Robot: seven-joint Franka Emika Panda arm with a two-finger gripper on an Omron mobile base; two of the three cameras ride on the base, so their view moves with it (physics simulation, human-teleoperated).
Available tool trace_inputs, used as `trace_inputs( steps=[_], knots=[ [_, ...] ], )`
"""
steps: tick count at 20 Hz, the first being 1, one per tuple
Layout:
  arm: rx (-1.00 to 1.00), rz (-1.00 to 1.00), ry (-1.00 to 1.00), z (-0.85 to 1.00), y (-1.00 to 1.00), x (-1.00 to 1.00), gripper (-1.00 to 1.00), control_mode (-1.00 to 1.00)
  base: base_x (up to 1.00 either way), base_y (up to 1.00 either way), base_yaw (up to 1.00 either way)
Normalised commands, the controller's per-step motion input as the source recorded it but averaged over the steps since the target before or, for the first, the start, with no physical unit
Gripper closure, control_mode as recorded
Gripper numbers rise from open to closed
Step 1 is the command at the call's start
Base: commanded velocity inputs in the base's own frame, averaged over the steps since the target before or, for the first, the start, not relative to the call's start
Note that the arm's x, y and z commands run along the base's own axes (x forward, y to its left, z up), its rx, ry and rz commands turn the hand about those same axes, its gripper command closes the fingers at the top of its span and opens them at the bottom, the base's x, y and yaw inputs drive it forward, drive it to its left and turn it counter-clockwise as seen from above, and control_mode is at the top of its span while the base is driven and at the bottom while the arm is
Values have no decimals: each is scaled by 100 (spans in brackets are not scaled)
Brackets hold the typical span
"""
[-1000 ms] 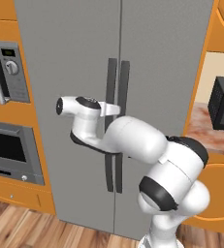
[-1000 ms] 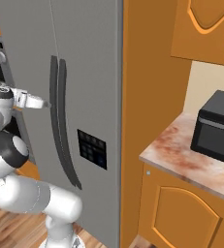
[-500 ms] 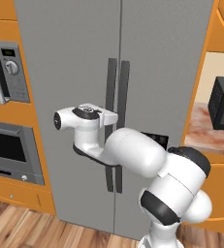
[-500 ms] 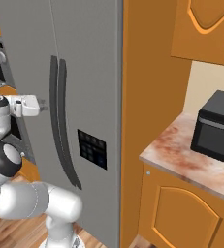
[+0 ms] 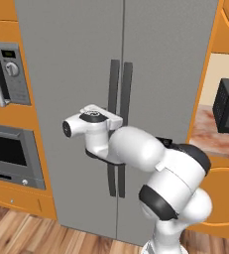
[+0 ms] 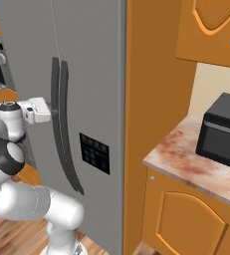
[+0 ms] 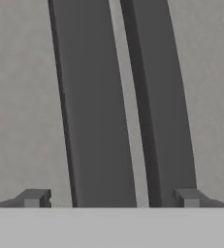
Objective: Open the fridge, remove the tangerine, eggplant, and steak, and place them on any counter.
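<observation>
The fridge ahead of me looks like matt grey brushed metal, its handles smooth dark plastic. At three o'clock, the counter is glossy marbled stone over satin orange wood cabinets. The floor is polished wood planks.

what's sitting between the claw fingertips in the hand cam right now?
In the hand view the open claw brackets the fridge's two dark handles: the left handle and the right handle, with the grey door seam between them. Neither fingertip touches a handle.
</observation>
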Motion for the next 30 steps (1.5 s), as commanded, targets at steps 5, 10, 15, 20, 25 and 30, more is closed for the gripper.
trace_inputs(
  steps=[5, 10, 15, 20, 25, 30],
  knots=[
    [0, 0, 0, -3, 0, 36, -100, -100, 0, 0, 0],
    [0, 0, -3, -2, 0, 8, 100, -100, 0, 0, 0],
    [-1, 0, -10, 1, 16, -37, 100, -100, 0, 0, 0],
    [0, 6, -3, 11, 86, -76, 100, -100, 0, 0, 0],
    [0, 13, 9, 8, 100, -73, 100, -100, 0, 0, 0],
    [0, 15, 14, 1, 100, -66, 100, -100, 0, 0, 0]
  ],
)
